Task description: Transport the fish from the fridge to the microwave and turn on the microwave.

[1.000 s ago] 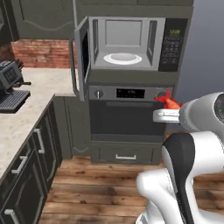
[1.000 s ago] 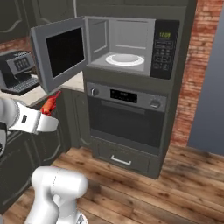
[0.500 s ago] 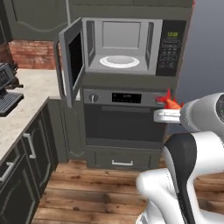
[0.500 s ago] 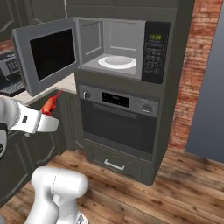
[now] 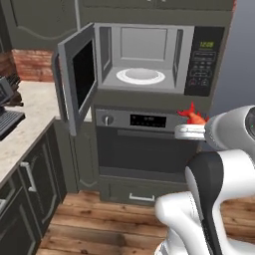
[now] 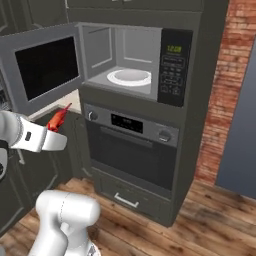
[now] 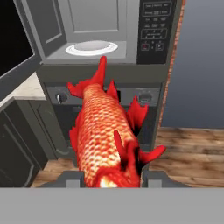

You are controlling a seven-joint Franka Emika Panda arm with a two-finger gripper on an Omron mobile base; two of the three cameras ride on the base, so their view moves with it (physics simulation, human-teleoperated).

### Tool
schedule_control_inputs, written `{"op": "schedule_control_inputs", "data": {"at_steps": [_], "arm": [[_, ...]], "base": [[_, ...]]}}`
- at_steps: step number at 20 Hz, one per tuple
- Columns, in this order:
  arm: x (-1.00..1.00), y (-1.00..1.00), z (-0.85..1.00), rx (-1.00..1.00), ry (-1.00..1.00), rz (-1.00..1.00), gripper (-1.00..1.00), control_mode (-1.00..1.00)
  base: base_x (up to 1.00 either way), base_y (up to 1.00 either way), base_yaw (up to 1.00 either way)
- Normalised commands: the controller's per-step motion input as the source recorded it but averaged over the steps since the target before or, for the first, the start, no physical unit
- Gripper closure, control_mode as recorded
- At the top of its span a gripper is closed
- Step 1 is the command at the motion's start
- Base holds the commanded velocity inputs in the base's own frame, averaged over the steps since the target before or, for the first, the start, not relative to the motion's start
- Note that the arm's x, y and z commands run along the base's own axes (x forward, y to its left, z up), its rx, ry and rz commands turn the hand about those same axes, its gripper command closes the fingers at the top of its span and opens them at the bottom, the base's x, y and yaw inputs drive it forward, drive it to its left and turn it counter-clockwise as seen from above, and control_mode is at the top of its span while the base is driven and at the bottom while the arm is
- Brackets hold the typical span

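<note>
The base has rolled nearer the microwave [image 5: 144, 60]; hand view shows the claw [image 7: 111, 177] clamping the fish [image 7: 105, 135].

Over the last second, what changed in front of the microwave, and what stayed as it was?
The base drove, so both base views swung: the microwave now sits more squarely ahead, and the coffee machine has slid toward the left edge. Nothing was taken hold of or let go. The gripper stays shut on the fish, held at oven height. The microwave door is still open and the turntable bare.
</note>
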Motion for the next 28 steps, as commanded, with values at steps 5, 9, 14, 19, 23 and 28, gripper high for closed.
{"op": "schedule_control_inputs", "data": {"at_steps": [5,9,14,19,23,28], "arm": [[0.00,0.00,0.00,0.00,0.00,0.00,1.00,1.00],[0.00,0.00,0.00,0.00,0.00,0.00,1.00,1.00],[0.00,0.00,0.00,0.00,0.00,0.00,1.00,1.00],[0.00,0.00,0.00,0.00,0.00,0.00,1.00,1.00],[0.00,0.00,0.00,0.00,0.00,0.00,1.00,1.00],[0.00,0.00,0.00,0.00,0.00,0.00,1.00,1.00]], "base": [[0.50,-0.34,0.11],[0.55,-0.31,0.12],[0.51,-0.30,0.12],[0.52,-0.25,0.12],[0.51,-0.17,0.13],[0.47,-0.09,0.15]]}}
